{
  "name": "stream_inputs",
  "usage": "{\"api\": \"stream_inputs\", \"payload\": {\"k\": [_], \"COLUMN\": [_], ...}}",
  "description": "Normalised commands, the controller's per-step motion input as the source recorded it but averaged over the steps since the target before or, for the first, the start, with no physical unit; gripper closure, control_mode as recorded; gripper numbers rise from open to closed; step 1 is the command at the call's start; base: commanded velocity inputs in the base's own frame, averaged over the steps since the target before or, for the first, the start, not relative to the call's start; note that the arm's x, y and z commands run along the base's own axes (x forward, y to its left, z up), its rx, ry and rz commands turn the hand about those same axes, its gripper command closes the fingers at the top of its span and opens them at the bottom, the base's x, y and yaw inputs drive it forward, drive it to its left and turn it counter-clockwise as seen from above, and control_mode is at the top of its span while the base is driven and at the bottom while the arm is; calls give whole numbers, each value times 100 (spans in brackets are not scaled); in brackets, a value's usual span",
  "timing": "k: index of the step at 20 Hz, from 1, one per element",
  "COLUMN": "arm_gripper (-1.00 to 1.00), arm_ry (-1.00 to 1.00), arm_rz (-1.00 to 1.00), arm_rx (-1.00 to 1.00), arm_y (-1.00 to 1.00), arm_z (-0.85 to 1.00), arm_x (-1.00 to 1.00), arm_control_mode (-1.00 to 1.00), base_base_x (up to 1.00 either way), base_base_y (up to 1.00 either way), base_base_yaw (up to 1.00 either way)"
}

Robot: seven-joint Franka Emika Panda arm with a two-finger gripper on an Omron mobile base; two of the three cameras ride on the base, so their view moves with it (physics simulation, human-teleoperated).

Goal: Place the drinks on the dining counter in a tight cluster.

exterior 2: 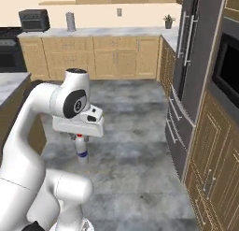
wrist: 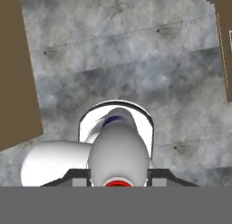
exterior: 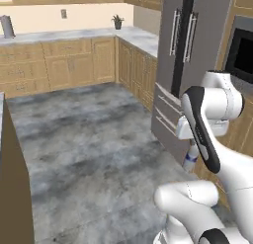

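The pincer (wrist: 118, 182) pinches a small clear bottle (exterior 2: 81, 149) and holds it in the air above the grey mottled floor (exterior: 94, 139), under the arm's white wrist. From the right base view the bottle hangs upright below the hand, with a red cap just under the fingers, a pale see-through body and a blue band of label near the lower half. From the left base view only its lower part (exterior: 190, 156) peeks out behind the forearm, again showing the pale body and a blue band. In the hand view the bottle (wrist: 118, 150) is seen from above, end-on: a red cap at the bottom edge between the two dark fingertips (wrist: 78, 175), a rounded whitish shoulder swelling outward, and a thin blue arc of label past it.

A dark grey fridge (exterior: 190, 45) with long handles stands to the right of the floor, and tan wood cabinets (exterior 2: 116, 57) with a marble top line the far wall. A small potted plant (exterior: 117, 21) sits on that far counter.
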Motion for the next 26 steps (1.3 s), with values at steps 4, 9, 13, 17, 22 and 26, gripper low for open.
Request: {"api": "stream_inputs", "payload": {"k": [4,9,13,17,22,26], "arm_gripper": [100,100,100,100,100,100], "arm_ry": [0,0,0,0,0,0], "arm_rz": [0,0,0,0,0,0], "arm_rx": [0,0,0,0,0,0], "arm_y": [0,0,0,0,0,0], "arm_z": [0,0,0,0,0,0], "arm_x": [0,0,0,0,0,0], "arm_control_mode": [100,100,100,100,100,100], "base_base_x": [-19,-7,0,-3,-47,-4], "base_base_y": [0,0,0,5,65,100], "base_base_yaw": [68,65,67,63,28,1]}}
